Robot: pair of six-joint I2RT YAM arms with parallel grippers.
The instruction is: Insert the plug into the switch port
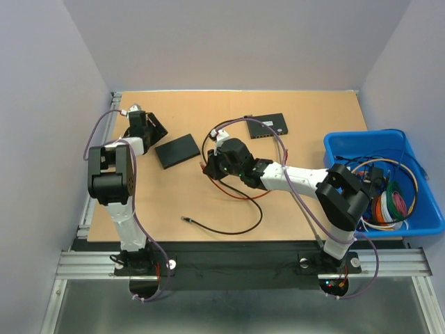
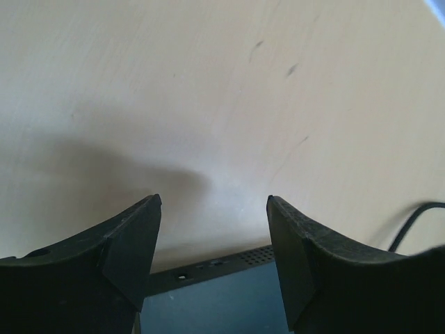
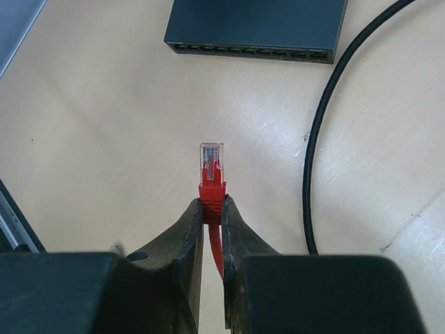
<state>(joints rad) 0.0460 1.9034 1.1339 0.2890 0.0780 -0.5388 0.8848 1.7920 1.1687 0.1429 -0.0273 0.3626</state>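
Right gripper [image 3: 212, 209] clamps plug [image 3: 211, 161] by its red boot, facing switch [image 3: 257, 24]; plug likely light, brittle; left gripper [image 2: 214, 229] apart.

Far side of switch [image 3: 256, 28] off-frame.

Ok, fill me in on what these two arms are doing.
The right gripper is shut on a red cable just behind its clear plug. The plug points at the port row of the black switch ahead but is not yet in. The left gripper hovers open over an edge of what looks like the same switch.
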